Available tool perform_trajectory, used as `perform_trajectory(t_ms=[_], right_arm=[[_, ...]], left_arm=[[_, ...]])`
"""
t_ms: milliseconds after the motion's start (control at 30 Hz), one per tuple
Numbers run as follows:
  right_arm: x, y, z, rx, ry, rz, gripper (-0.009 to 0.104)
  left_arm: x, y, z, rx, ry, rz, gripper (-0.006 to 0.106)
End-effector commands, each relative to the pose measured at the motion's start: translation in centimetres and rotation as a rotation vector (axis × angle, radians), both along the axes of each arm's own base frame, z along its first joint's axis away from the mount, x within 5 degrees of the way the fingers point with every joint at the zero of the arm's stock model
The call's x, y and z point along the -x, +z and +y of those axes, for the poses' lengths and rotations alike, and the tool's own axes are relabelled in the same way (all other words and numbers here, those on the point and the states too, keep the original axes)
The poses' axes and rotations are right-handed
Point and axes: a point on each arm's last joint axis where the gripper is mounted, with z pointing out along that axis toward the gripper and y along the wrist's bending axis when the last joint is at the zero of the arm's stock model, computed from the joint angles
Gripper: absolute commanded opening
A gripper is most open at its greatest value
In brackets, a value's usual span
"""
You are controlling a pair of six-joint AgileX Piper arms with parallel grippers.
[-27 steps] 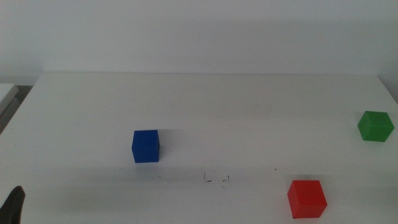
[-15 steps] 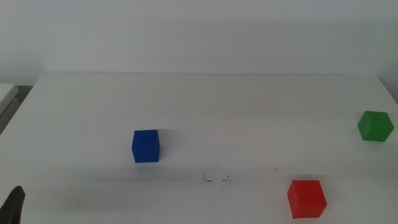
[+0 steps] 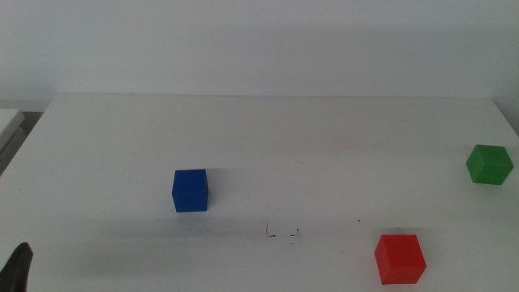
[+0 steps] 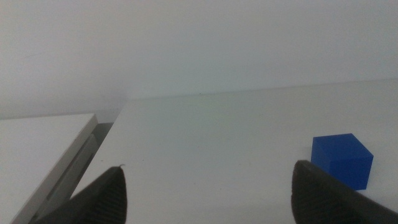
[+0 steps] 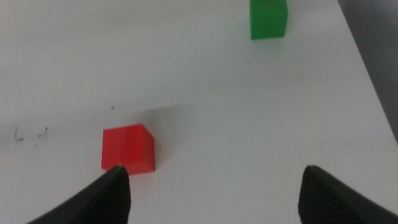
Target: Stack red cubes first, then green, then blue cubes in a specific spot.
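Hugging the table's right edge (image 3: 504, 122), green cube (image 3: 489, 165).

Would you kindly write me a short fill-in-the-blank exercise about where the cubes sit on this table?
1. In the middle view, the cube nearest the pen marks on their right is the ____ one.
2. The blue cube lies to the ____ of those marks in the middle view.
3. The cube by the table's right edge is ____.
4. The number of cubes stacked is ____.

Missing words: red; left; green; zero
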Motion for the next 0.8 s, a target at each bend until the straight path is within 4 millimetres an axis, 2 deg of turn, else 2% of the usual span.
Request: perform_trajectory(t_ms=[0, 200, 400, 500, 600, 767], right_arm=[[0.2, 0.0, 0.0, 0.005, 0.005, 0.024, 0.09], [-0.4, -0.4, 0.1, -0.009, 0.013, 0.172, 0.09], [-4.4, 0.5, 0.7, -0.002, 0.064, 0.269, 0.09], [-6.4, 0.2, 2.2, 0.016, 0.1, 0.333, 0.09], [-8.0, -0.5, 4.5, 0.061, 0.159, 0.394, 0.09], [-10.6, -3.2, 8.8, 0.088, 0.253, 0.494, 0.09]], left_arm=[[0.0, 0.2, 0.0, 0.003, -0.008, -0.017, 0.087], [0.0, 0.2, 0.0, 0.003, -0.008, -0.017, 0.087], [0.0, 0.2, 0.0, 0.003, -0.008, -0.017, 0.087], [0.0, 0.2, 0.0, 0.003, -0.008, -0.017, 0.087], [0.0, 0.2, 0.0, 0.003, -0.008, -0.017, 0.087], [0.0, 0.2, 0.0, 0.003, -0.008, -0.017, 0.087]])
